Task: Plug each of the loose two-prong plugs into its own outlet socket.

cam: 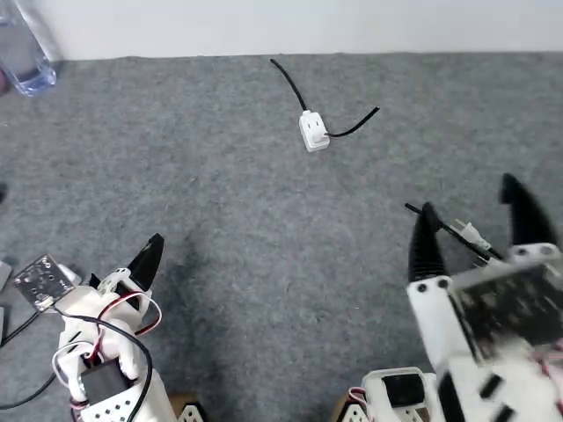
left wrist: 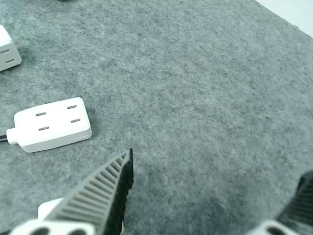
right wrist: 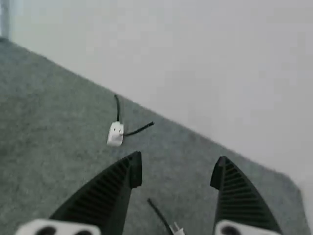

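A small white two-prong plug on a thin black cord lies on the grey carpet between the fingers of my right gripper, which is open and above it. The right wrist view has the plug low between the same fingers. Farther back lies a white outlet block with two black cords leaving it. My left gripper is open over bare carpet, a white multi-socket outlet block close beside one finger. A second white outlet lies beyond it.
A clear plastic bottle stands at the back left corner by the white wall. A grey-white outlet block and loose cables lie at the left edge beside the left arm. Open carpet stretches between the arms.
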Robot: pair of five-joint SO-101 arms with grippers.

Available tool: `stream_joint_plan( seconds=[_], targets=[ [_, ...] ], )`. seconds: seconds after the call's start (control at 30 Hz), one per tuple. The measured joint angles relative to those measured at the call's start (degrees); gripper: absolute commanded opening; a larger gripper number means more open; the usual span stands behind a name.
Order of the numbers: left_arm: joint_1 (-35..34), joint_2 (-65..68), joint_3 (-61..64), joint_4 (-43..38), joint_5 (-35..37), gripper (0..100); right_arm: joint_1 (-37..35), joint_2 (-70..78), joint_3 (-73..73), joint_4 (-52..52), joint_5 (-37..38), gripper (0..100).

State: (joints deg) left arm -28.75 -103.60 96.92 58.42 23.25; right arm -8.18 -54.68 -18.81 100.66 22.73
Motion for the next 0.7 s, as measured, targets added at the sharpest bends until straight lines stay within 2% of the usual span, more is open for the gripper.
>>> stream_joint_plan(
  seconds=[0.2,0.5,0.7],
  targets=[
    [0.00,0.00,0.00,0.00,0.00,48,0.09,-7.12,20.92,-0.53,0.00,21.9],
    [0.00,0.00,0.00,0.00,0.00,48,0.00,-21.10,53.54,-8.79,0.00,21.9],
    [0.00,0.00,0.00,0.00,0.00,48,0.00,-26.99,61.19,-9.67,0.00,21.9]
  ],
)
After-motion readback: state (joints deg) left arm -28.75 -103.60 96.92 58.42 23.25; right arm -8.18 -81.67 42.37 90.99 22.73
